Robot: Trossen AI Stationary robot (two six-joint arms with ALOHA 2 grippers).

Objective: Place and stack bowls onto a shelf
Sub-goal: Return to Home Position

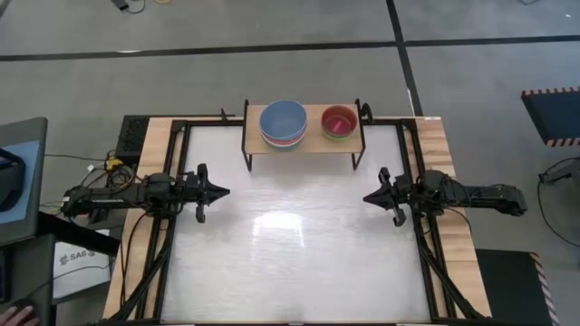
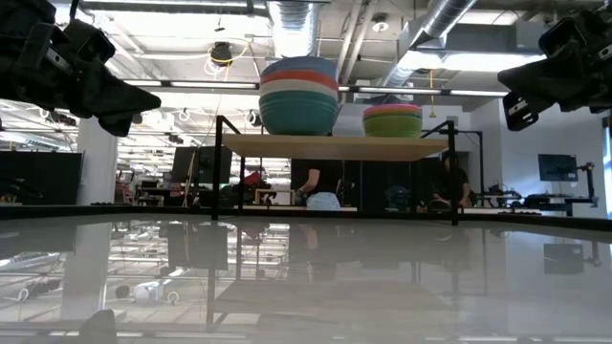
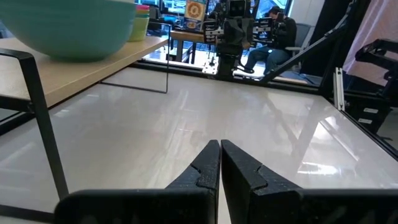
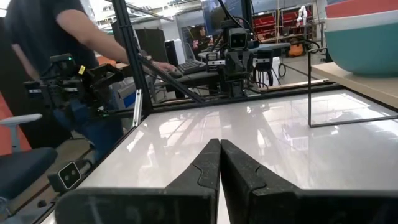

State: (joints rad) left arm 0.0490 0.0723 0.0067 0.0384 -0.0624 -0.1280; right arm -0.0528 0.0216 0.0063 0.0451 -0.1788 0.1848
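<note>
Both arms are empty and parked, one per side of the table [image 1: 290, 272], tips pointing inward at each other. The left gripper [image 1: 223, 191] is over the left edge of the white top and the right gripper [image 1: 367, 196] over the right edge. There is a wide gap between them and both are well clear of the shelf [image 1: 313, 143]. Wrist views show the fingers pressed together on both, nothing pinched. In the low view both hang high off the tabletop, roughly level with the bowls, touching nothing. The shelf stands at the far middle of the table, a light-wood board on thin black legs, carrying two stacks side by side that don't touch. The left stack [image 1: 284, 123] is the larger bowls, nested: from the bottom dark green, white, red, with light blue on top. It sits upright on the board's left half. The right stack [image 1: 340, 121] is the smaller bowls on the right half, lower than the other, with lime green at the bottom and a pink band above it. Top-down it shows a pink-red inside with a green rim around it, and I can't tell how many are nested there. No bowls are on the tabletop itself. Beyond the table, one person [image 4: 43, 37] stands just past the left side near the left arm's base, and a seated person [image 3: 273, 34] is farther off behind the right arm.
</note>
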